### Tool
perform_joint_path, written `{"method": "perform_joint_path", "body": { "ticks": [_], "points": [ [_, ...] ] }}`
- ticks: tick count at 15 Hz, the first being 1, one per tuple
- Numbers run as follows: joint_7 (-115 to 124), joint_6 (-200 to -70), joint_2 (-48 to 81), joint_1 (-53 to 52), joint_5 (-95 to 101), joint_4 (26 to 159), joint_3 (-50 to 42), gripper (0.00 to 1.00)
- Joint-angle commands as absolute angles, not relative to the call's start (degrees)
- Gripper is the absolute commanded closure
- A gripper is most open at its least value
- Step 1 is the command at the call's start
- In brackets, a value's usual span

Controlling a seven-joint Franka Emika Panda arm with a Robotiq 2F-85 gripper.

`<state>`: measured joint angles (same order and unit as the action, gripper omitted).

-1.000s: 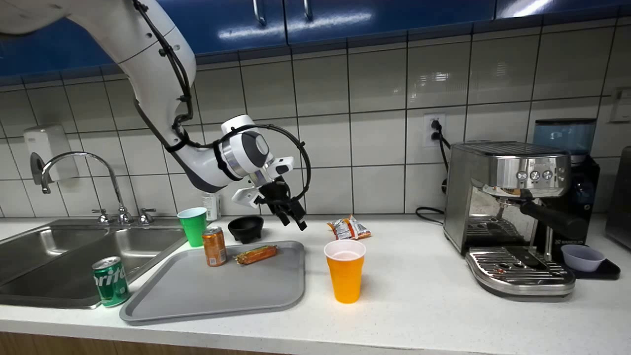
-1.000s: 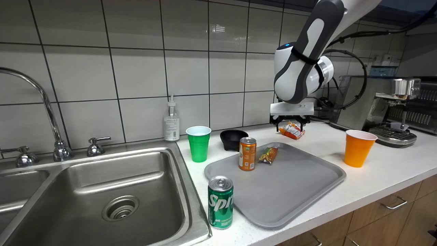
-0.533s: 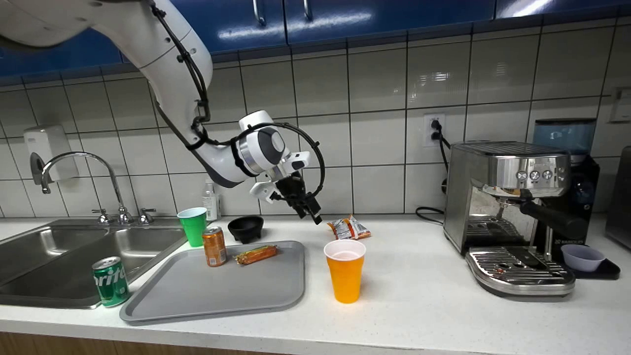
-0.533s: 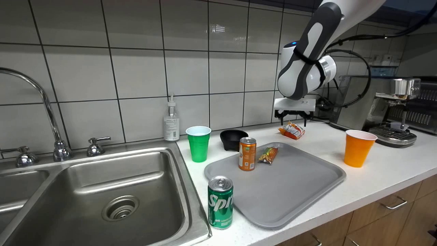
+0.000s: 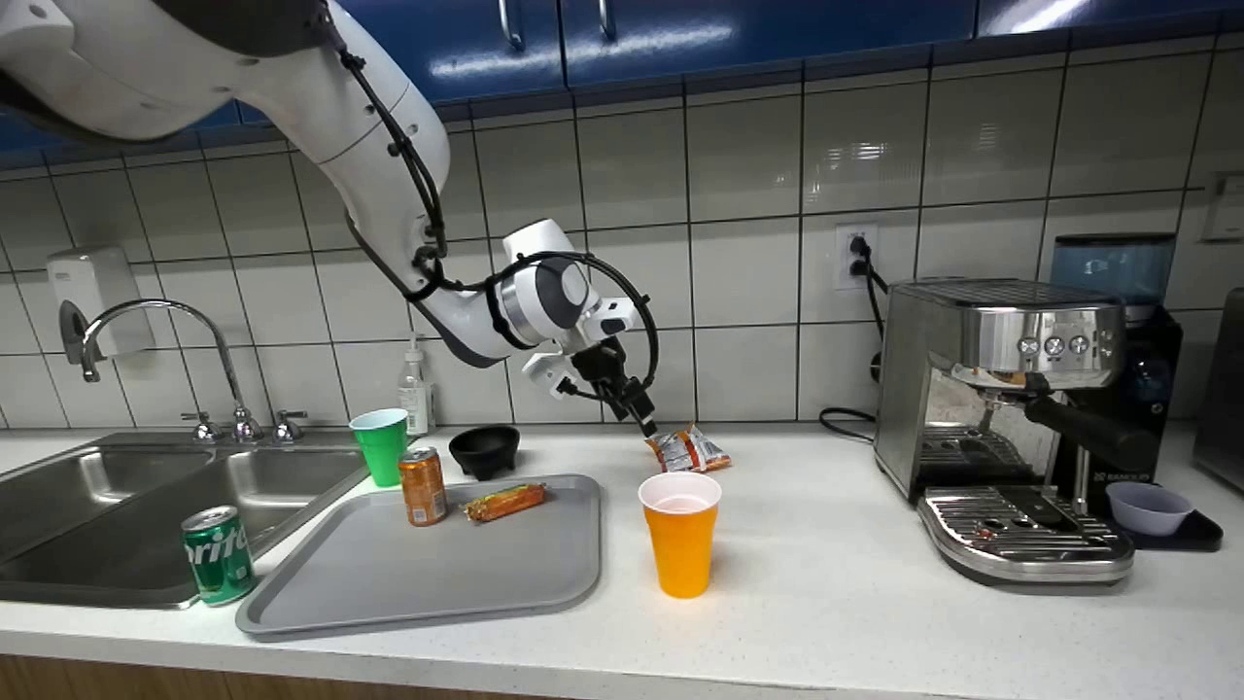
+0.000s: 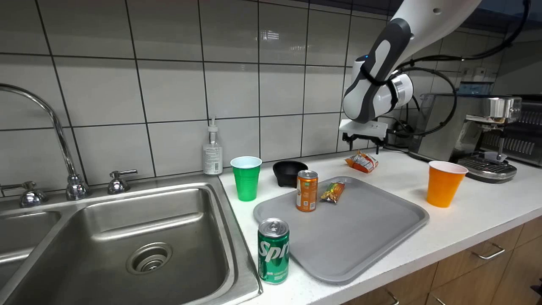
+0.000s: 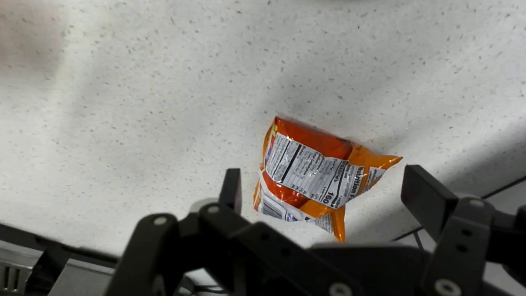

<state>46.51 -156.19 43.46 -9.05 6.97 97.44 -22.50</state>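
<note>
My gripper (image 5: 641, 418) is open and empty, just above a small orange and white snack bag (image 5: 690, 450) on the counter. In the wrist view the bag (image 7: 312, 168) lies between the two spread fingers (image 7: 322, 181), untouched as far as I can see. In an exterior view the gripper (image 6: 364, 147) hangs over the bag (image 6: 362, 162). A grey tray (image 6: 351, 237) bears an upright orange can (image 6: 307, 190) and an orange-wrapped snack (image 6: 333, 192). An orange cup (image 5: 682, 540) stands right of the tray. A black bowl (image 5: 484, 451) sits behind the tray.
A green cup (image 5: 381, 449), a soap bottle (image 6: 212, 152) and a green Sprite can (image 6: 274, 254) stand between the sink (image 6: 161, 203) and the tray. A coffee machine (image 5: 1001, 389) stands right. The tiled wall (image 5: 743, 272) is close behind the bag.
In an exterior view the gripper has moved right and ended slightly higher, coming over the snack bag. The fingers stay apart. The objects on the counter have not moved.
</note>
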Motion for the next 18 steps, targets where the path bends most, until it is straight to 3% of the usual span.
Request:
{"method": "perform_joint_path", "body": {
  "ticks": [1, 18],
  "points": [
    [48.6, -153.9, 47.3, -7.7, 5.2, 91.0, -22.4, 0.0],
    [57.4, -147.5, 60.6, -4.4, 4.3, 71.5, -23.9, 0.0]
  ]
}}
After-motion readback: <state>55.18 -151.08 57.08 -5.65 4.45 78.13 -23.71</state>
